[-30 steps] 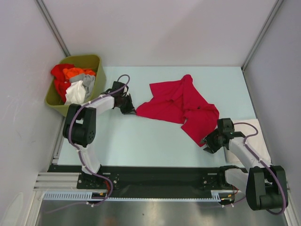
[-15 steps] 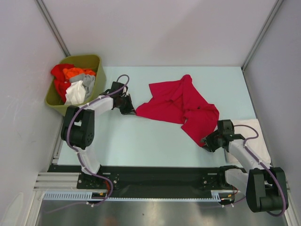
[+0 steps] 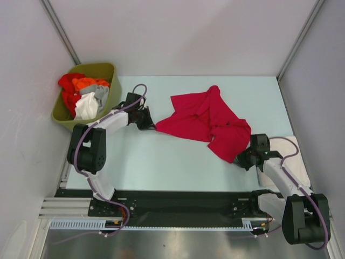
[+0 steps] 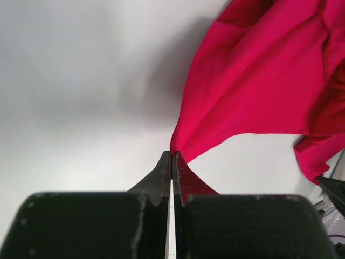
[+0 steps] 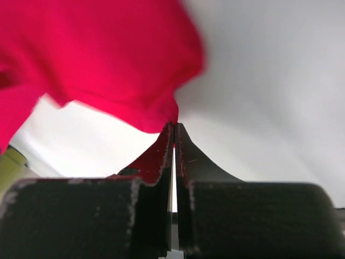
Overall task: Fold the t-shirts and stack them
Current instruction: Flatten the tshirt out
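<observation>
Closing in over the last second, the right end effector now pinches the near right corner of the crimson-red t-shirt. Opposite, the left end effector pinches its left corner. It lies crumpled on the desk; other t-shirts fill the olive bin.

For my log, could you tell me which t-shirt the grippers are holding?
The crimson-red t-shirt mid-table; the bundle in the green bin and the off-white one lie free.
</observation>
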Controlling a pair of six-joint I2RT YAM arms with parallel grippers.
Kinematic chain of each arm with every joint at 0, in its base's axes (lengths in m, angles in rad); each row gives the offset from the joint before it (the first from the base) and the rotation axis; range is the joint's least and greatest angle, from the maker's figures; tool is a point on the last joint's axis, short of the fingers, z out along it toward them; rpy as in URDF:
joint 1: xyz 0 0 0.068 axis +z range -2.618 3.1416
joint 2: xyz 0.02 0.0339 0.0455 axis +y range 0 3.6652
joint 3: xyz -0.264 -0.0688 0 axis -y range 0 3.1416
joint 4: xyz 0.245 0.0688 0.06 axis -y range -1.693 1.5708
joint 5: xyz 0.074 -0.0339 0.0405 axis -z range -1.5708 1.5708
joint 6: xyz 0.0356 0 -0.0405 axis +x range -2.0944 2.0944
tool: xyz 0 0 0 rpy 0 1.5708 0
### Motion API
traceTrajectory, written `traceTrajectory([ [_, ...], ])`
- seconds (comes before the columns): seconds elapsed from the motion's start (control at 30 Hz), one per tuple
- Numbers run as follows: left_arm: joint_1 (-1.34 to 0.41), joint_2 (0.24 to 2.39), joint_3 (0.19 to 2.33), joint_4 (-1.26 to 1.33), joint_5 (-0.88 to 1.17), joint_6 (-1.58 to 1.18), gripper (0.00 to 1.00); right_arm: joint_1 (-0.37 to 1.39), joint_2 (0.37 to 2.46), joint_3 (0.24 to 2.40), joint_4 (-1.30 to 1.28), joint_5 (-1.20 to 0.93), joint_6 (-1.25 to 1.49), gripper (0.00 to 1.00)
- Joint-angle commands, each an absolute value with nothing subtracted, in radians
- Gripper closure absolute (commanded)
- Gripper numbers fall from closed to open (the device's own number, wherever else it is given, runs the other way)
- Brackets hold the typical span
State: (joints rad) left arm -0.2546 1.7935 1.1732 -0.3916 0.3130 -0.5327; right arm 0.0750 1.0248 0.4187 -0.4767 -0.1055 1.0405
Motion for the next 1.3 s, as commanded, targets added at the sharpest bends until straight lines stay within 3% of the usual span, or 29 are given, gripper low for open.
traceTrajectory([
  [0.0, -0.25, 1.677, 1.186, -0.38, 0.298, -0.541, 1.0, 0.066, 1.008, 0.619, -0.543, -0.041, 0.841, 1.0],
  [0.27, -0.25, 1.502, 1.443, -0.478, 0.164, -0.494, 1.0, -0.038, 1.023, 1.107, -0.629, -0.011, 0.594, 1.0],
  [0.37, -0.25, 1.409, 1.566, -0.509, 0.12, -0.459, 1.0, -0.041, 1.061, 1.398, -0.667, -0.002, 0.555, 1.0],
  [0.67, -0.25, 1.183, 1.851, -0.517, 0.143, -0.439, 1.0, -0.023, 1.028, 1.927, -0.703, 0.133, 0.506, 1.0],
  [0.87, -0.273, 1.013, 1.954, -0.528, 0.118, -0.431, 1.0, -0.003, 0.907, 2.043, -0.612, 0.127, 0.45, 1.0],
  [1.1, -0.348, 0.969, 2.143, -0.545, 0.038, -0.431, 0.99, 0.026, 0.908, 2.247, -0.569, 0.084, 0.445, 1.0],
  [1.27, -0.396, 0.957, 2.169, -0.534, 0.02, -0.443, 1.0, 0.021, 0.876, 2.223, -0.482, 0.074, 0.494, 1.0],
])
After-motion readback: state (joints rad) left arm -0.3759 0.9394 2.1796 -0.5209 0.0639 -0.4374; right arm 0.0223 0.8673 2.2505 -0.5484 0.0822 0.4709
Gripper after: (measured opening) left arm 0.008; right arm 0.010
